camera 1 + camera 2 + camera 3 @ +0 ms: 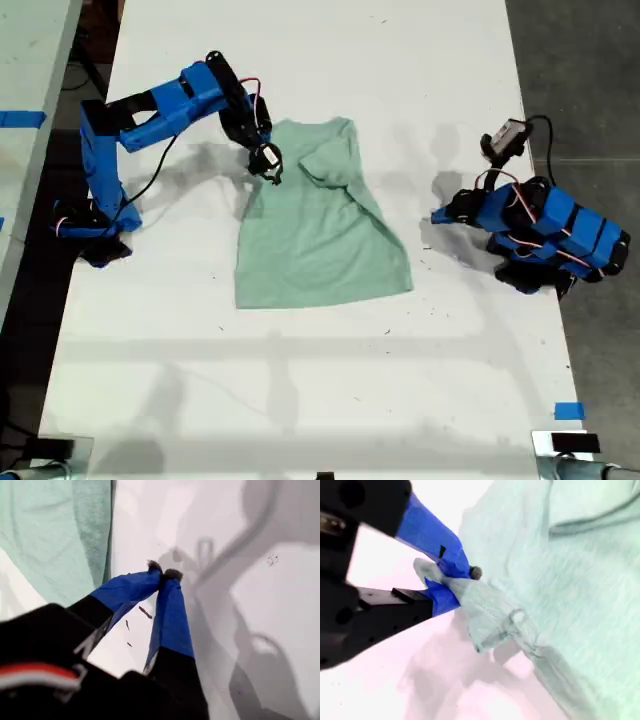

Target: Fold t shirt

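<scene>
Pale mint-green t shirt (pixel 320 225) lying on the white table (pixel 300 400), near its centre in the exterior view, one sleeve already folded inward across the chest, hem toward the lower edge of that view; my second gripper (pixel 451 582), on the arm at the exterior view's left, clenched on a bunched fold of the t shirt's sleeve edge (pixel 485 612), cloth lifted slightly off the table; my first gripper (pixel 164 574), on the folded-back arm at the exterior view's right, tips pressed together with nothing between them, poised over bare table just beside the t shirt's edge (pixel 92 535).
</scene>
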Robot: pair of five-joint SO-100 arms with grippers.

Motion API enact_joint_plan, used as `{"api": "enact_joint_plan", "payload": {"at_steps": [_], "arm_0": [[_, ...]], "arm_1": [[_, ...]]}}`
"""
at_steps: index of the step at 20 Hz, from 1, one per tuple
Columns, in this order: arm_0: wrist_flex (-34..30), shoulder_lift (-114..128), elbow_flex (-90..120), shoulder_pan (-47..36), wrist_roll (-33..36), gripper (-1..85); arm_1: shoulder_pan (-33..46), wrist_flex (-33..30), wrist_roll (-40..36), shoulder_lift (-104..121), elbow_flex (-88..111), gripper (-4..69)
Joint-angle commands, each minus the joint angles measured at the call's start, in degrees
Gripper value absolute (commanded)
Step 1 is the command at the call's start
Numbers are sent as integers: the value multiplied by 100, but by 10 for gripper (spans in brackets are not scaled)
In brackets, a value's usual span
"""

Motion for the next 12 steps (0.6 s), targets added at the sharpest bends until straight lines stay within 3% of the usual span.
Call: {"api": "enact_joint_plan", "payload": {"at_steps": [1,4,10,12], "arm_0": [[9,88,-870,343,0,-1],[-53,62,-932,642,141,-1],[-1081,-1037,-1028,1266,809,-2],[-1090,-1547,-1178,1468,949,-2]], "arm_1": [[9,0,-70,53,114,20],[18,-9,-88,53,114,20],[18,-9,-88,53,114,20],[18,-9,-88,53,114,20]]}}
